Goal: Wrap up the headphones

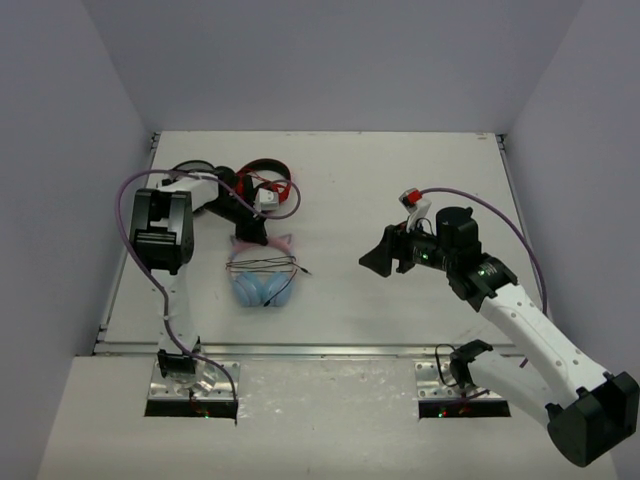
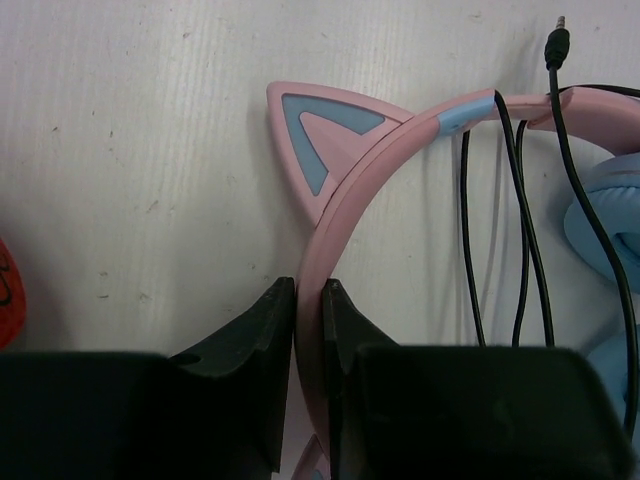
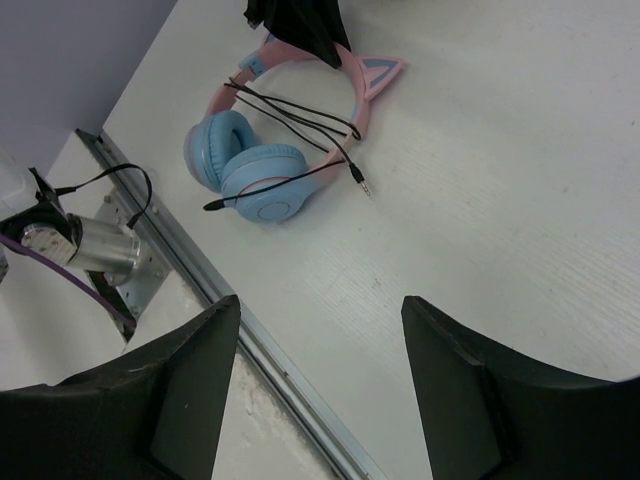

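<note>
Table (image 1: 400, 180): white and flat, walled on three sides by pale panels; a metal rail (image 3: 190, 265) runs along its near edge.
Right arm (image 1: 530, 325): white and black, reaching in from 5 o'clock toward the table's middle.
Left arm (image 1: 165, 235): black and white, reaching from 7 o'clock up the left side and bending in toward the headphones.
Headphones (image 1: 262, 275): they lie flat on the table at about 8 o'clock from its centre, with the band toward the far side and the earcups toward the near edge.
Red-and-black headphones (image 1: 270, 175): on the table at 12 o'clock from the pink pair, near it and partly hidden by the left arm. The black marks on the red part in the left wrist view are too cropped to read.
Right gripper (image 3: 320, 305): jaws spread wide and holding nothing. It hangs over bare table at 3 o'clock from the headphones, well apart from them.
Left gripper (image 2: 308, 292): fingers pinched on the pink headband, which passes between them.
Earcups (image 3: 250, 170): light blue, side by side and touching.
Headband (image 2: 380, 160): pink, with a short light blue patch on its rim.
Cat ear (image 2: 325, 135): pink with a blue inner face, standing out from the band just beyond the left gripper's fingertips.
Cable (image 3: 295, 112): thin and black, its loose strands crossing the band's arch from side to side.
Jack plug (image 3: 362, 184): it lies on the table at the cable's free end, just beside the headphones.
</note>
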`<state>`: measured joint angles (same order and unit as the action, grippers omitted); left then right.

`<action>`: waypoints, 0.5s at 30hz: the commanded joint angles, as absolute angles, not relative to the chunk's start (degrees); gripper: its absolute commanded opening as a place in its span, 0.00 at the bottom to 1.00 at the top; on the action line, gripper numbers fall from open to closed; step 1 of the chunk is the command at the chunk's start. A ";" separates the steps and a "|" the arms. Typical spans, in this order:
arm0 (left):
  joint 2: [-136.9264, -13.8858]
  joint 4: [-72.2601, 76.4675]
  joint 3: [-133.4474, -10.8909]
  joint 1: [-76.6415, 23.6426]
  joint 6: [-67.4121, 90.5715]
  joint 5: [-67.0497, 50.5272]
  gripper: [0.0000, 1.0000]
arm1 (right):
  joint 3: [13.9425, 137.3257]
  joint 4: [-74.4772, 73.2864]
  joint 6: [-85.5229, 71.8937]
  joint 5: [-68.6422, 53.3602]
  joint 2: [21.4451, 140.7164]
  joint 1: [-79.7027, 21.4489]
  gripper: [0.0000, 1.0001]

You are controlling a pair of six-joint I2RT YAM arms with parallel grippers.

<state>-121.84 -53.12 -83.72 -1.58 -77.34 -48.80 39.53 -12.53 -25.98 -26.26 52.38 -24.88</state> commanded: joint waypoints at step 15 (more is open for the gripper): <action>-106.54 -42.63 -82.18 -7.99 -64.96 -35.95 1.00 | 39.02 -9.23 -26.28 -26.81 51.42 -24.96 0.67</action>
<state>-112.01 -44.88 -81.41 -6.35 -67.55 -38.11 38.85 -11.60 -26.11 -26.61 52.01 -24.88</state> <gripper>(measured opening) 0.953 0.669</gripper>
